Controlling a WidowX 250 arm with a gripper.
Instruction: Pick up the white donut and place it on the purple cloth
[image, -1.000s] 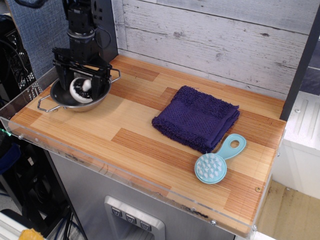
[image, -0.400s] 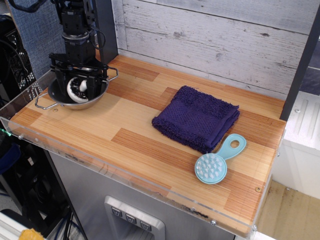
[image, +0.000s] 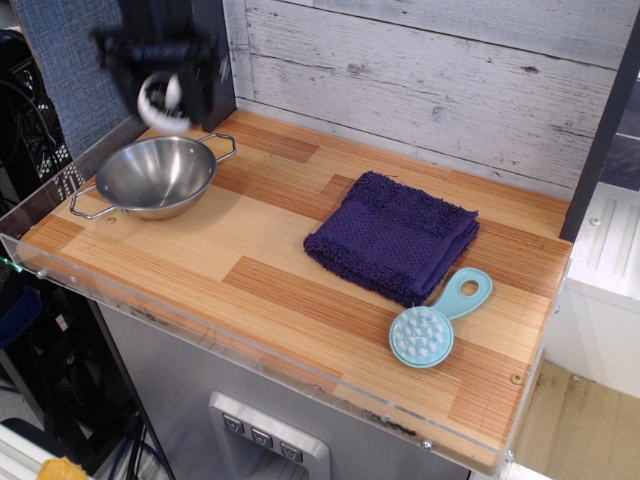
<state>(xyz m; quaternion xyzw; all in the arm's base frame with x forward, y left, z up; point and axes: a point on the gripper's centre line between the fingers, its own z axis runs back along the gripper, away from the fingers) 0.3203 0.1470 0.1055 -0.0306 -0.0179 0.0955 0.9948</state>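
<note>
My gripper is at the top left, blurred by motion, well above the steel bowl. It is shut on the white donut, a small white round toy with a dark ring, which hangs between the black fingers. The purple cloth lies folded on the wooden table, far to the right of the gripper and lower in the frame.
The steel bowl with two wire handles stands at the table's left end, with nothing in it. A light blue round brush lies just right of the cloth's front corner. A grey plank wall runs behind the table. A clear acrylic rim edges the front.
The gripper has lifted straight up out of the bowl with the white donut in it. The bowl now holds nothing. Cloth and brush have not moved.
</note>
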